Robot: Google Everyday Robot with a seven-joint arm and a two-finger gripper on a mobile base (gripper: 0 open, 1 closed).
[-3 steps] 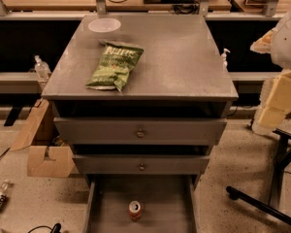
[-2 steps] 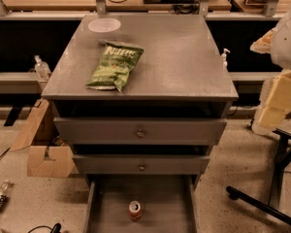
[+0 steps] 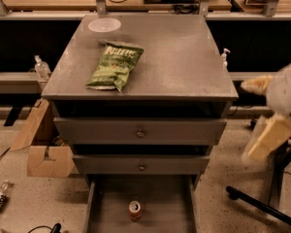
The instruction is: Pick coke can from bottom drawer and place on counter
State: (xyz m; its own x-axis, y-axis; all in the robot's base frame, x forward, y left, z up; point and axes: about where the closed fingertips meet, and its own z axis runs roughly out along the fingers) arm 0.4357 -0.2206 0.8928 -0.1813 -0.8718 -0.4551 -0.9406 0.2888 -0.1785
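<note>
Bench [image 3: 184, 57]: grey cabinet top. The right half is bare, so that looks like the best drop zone.
Bottom drawer [image 3: 165, 200]: pulled out, with the two closed drawer fronts directly above its back edge.
Claw [image 3: 269, 139]: off to the right of the cabinet at about drawer height, well apart from the can. It's spread open.
Chip bag [image 3: 115, 66]: on the left half of the bench, so keep clear of it.
Coke can [image 3: 135, 210]: upright, mid-width on the drawer floor, not touching either wall.

For the step in hand, my take:
- Bring the claw in from the front and above, not from the side over the drawer wall.
- Centre it on the can body and grip below the rim.
- Lift straight up and pull outward past the upper drawer fronts before raising to the bench.
- The can is round and light, so an off-centre touch will likely tip it.
</note>
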